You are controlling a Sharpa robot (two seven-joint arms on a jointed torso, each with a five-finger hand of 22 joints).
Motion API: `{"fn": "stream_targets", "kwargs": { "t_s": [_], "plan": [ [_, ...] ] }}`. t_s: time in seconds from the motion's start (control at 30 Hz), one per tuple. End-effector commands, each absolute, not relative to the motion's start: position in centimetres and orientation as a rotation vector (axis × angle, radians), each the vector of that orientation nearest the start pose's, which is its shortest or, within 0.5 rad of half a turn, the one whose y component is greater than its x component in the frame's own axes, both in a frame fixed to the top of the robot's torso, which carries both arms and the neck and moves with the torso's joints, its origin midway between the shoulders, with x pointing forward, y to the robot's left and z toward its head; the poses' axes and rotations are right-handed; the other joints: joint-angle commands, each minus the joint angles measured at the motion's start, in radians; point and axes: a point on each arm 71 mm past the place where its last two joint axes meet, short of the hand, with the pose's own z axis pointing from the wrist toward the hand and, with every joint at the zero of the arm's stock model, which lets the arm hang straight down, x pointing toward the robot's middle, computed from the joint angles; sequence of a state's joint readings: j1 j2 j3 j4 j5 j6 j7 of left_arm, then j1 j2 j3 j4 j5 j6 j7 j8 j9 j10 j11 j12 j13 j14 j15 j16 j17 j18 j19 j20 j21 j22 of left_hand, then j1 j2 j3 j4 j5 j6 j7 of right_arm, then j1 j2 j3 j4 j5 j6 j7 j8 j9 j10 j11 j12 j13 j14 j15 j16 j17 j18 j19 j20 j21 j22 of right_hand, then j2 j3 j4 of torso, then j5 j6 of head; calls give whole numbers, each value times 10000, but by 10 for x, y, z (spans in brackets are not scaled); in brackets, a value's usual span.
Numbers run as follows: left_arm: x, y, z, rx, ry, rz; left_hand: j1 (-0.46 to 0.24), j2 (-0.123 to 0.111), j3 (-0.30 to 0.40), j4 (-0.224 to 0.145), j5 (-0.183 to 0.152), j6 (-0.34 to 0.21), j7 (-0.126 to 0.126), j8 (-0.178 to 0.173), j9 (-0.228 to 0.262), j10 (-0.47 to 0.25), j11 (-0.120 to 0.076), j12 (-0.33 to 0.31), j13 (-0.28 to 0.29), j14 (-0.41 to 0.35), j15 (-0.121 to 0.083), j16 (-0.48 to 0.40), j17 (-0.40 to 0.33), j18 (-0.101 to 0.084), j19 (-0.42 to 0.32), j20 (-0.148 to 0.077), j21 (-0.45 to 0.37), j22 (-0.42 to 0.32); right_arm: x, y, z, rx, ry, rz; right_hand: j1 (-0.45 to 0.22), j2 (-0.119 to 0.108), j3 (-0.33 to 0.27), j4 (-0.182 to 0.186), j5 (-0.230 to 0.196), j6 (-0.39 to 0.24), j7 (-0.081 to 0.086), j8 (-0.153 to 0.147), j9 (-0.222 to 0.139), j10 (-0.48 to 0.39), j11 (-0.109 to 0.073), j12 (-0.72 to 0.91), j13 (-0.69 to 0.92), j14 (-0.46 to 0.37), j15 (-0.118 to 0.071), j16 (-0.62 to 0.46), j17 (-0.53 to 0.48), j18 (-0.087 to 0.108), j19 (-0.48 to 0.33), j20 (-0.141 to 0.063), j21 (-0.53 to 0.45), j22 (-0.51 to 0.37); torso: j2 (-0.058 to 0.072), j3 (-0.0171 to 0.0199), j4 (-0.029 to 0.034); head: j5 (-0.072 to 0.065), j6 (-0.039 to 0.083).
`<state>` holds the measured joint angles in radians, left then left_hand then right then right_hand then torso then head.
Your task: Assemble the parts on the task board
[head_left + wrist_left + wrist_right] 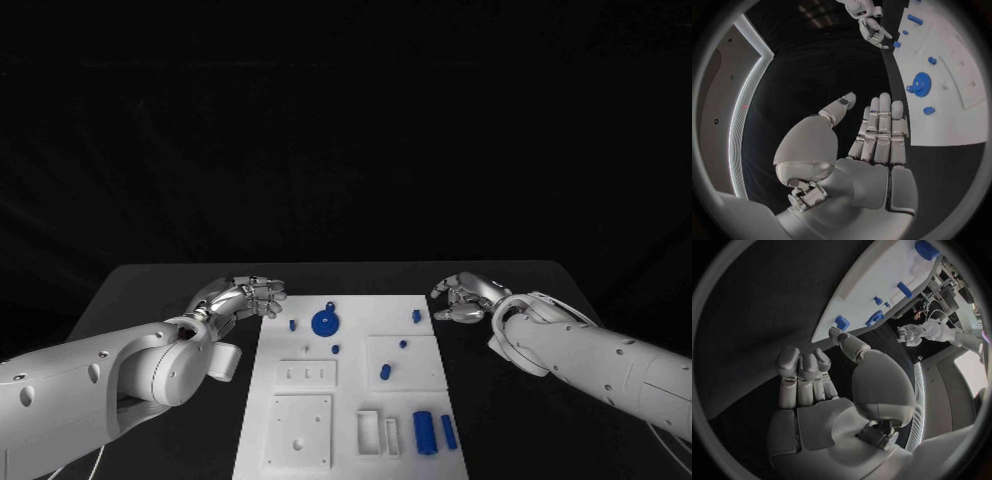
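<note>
Blue cylinder (424, 431) lies loose on task board (346, 445); left hand (242, 298) and right hand (463, 299), empty, fingers apart, could knock it rolling.

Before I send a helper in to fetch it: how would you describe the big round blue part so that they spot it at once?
Start at the white task board in the middle of the black table. Look to its far end, between the two hands, nearer the left hand. The round blue part lies flat there: a wide disc with a small tab on its far edge, much larger than the tiny blue pieces around it.
</note>
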<state>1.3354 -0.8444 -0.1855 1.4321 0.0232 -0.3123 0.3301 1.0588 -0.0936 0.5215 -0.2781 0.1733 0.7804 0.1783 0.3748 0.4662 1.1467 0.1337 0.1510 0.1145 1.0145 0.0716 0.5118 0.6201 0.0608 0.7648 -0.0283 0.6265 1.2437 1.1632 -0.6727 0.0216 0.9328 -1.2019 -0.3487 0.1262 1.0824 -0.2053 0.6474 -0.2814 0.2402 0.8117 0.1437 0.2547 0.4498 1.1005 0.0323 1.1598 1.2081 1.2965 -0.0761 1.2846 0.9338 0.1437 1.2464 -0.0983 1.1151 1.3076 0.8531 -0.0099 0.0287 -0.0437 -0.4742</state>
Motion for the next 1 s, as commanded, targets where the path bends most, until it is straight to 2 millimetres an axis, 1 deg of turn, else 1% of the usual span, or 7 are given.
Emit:
{"fn": "stream_targets", "kwargs": {
  "t_s": [0.03, 0.33, 0.4, 0.57, 0.8, 0.93, 1.0],
  "plan": [
    [512, 240, -172, -10989, 14640, -14062, -64, -33, -65, -18, -59, 9, 49, -68, 11, -77, -5, -66, -9, -75, -8, 26, -16, 74, -89, 1, 34, -11, 569, -293, -219, 1484, 16260, 5531, 51, -32, -30, -20, -5, 77, -14, 58, -5, -6, -36, -44, -4, -45, -56, -58, 20, 1181, -79, 29, 11, 191, 3, -9, 18, 31, -25],
    [513, 240, -172, -10992, 14653, -14049, -62, -31, -66, -22, -72, 9, 47, -72, 16, -99, 1, -70, -11, -76, -9, 26, -17, 77, -90, -2, 36, -15, 568, -282, -229, 1479, 16467, 5763, 47, 35, -51, -5, -157, 96, -110, 83, -2, 6, -126, -44, -14, -43, -140, -83, 31, 1181, -100, 66, 23, 186, 4, -25, 38, 71, -106],
    [514, 240, -172, -10986, 14657, -14057, -63, -30, -66, -23, -75, 9, 48, -73, 17, -105, 3, -72, -12, -76, -9, 26, -17, 78, -91, -2, 36, -16, 568, -280, -230, 1475, 16511, 5811, -18, 56, -79, 27, -171, 97, -122, 87, -3, 8, -140, -46, -17, -44, -156, -93, 33, 1181, -106, 78, 25, 184, 13, -15, 57, 62, -108],
    [514, 239, -172, -10985, 14678, -14070, -64, -27, -67, -22, -79, 9, 48, -74, 19, -111, 6, -73, -12, -76, -10, 27, -17, 78, -92, -2, 36, -17, 567, -275, -231, 1424, 16588, 5929, -79, 112, -102, 52, -173, 133, -140, 113, 4, 21, -157, -39, -12, -41, -173, -103, 40, 1181, -113, 89, 28, 181, 11, -7, 40, 83, -138],
    [514, 240, -173, -11001, 14677, -14038, -62, -22, -66, -22, -82, 9, 47, -76, 21, -118, 8, -73, -13, -75, -10, 27, -17, 79, -91, -3, 37, -18, 566, -270, -232, 1376, 16616, 6135, -116, 256, -79, 73, -234, 274, -188, 197, 29, 54, -201, -17, 1, -35, -214, -117, 54, 1181, -126, 97, 32, 177, 0, -14, 33, 90, -169],
    [514, 239, -173, -10995, 14696, -14058, -60, -18, -64, -23, -83, 10, 47, -76, 22, -122, 9, -73, -13, -75, -11, 27, -17, 80, -91, -4, 38, -19, 566, -268, -232, 1380, 16606, 6149, -123, 390, 13, 110, -627, 347, -251, 239, 32, 83, -262, -2, 11, -30, -272, -136, 68, 1181, -137, 102, 36, 174, 2, -16, 37, 93, -185],
    [514, 239, -173, -10996, 14698, -14053, -60, -16, -63, -23, -83, 11, 46, -76, 23, -123, 9, -73, -13, -75, -11, 27, -17, 80, -91, -4, 38, -19, 566, -268, -233, 1385, 16617, 6143, -102, 455, 155, 171, -954, 381, -282, 255, 28, 85, -291, -10, 5, -29, -301, -150, 75, 1181, -147, 103, 30, 169, -1, -19, 46, 94, -179]
  ]
}}
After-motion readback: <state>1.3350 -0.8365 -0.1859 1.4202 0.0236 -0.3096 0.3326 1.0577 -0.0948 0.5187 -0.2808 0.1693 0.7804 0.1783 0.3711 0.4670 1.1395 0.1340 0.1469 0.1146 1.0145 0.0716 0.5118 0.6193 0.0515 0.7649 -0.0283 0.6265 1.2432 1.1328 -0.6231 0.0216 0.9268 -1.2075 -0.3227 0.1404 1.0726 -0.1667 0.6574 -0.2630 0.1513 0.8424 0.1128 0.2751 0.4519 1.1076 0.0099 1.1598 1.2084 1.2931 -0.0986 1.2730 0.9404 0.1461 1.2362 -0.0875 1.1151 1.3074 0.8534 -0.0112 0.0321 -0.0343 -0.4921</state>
